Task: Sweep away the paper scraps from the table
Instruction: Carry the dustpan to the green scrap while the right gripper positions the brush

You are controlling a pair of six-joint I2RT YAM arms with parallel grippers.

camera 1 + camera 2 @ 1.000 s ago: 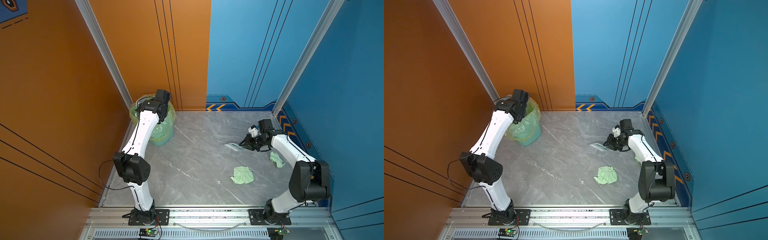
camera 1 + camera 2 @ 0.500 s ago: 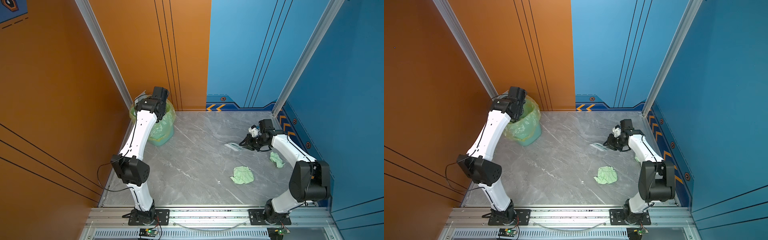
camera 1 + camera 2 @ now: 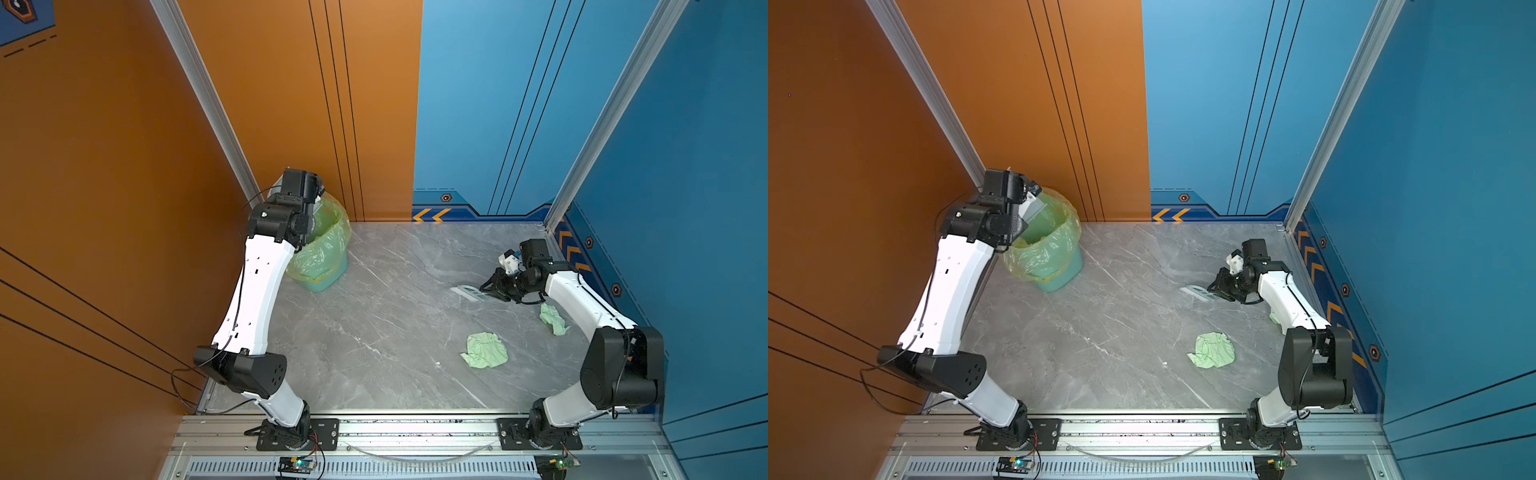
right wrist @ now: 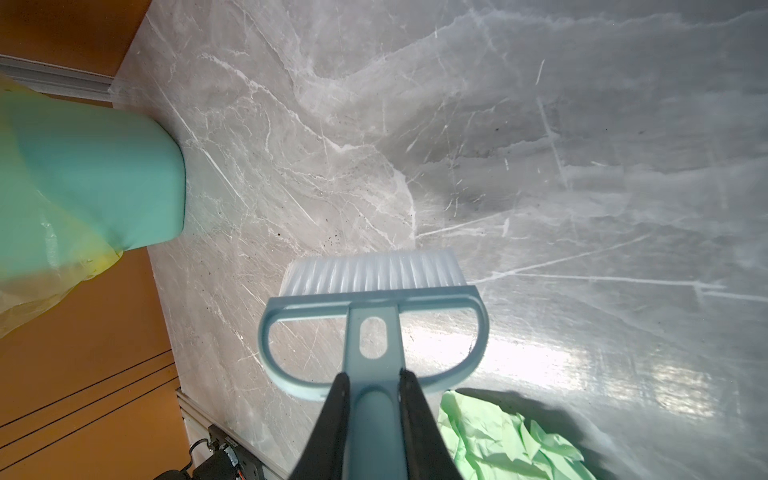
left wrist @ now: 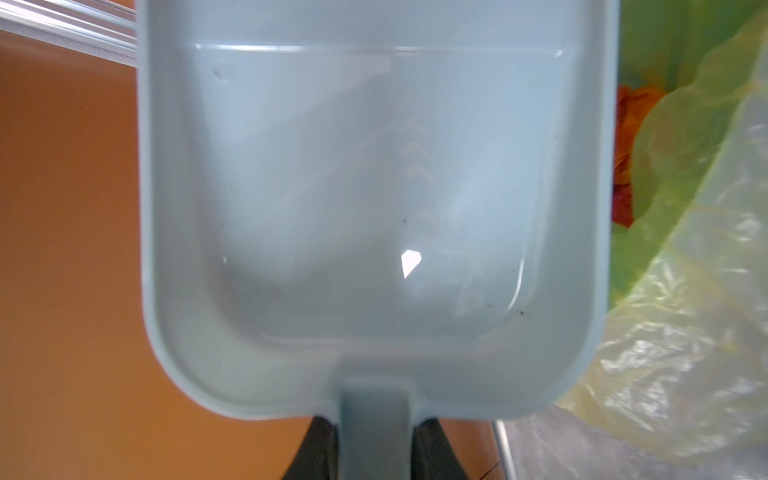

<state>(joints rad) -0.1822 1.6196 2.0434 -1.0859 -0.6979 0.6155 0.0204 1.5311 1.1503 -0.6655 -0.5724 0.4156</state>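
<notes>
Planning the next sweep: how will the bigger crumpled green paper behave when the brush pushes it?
The green paper looks thin and crumpled, so probably very light; it should slide easily on the smooth table. Its loose folds may flatten or tumble rather than roll. The brush might ride over its flat edge.

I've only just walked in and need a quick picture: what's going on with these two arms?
The left gripper is shut on a blue-grey dustpan, nearly empty, held over the bagged bin. The right gripper is shut on a hand brush low over the marble table. Two pale green paper scraps lie unswept near it.
</notes>
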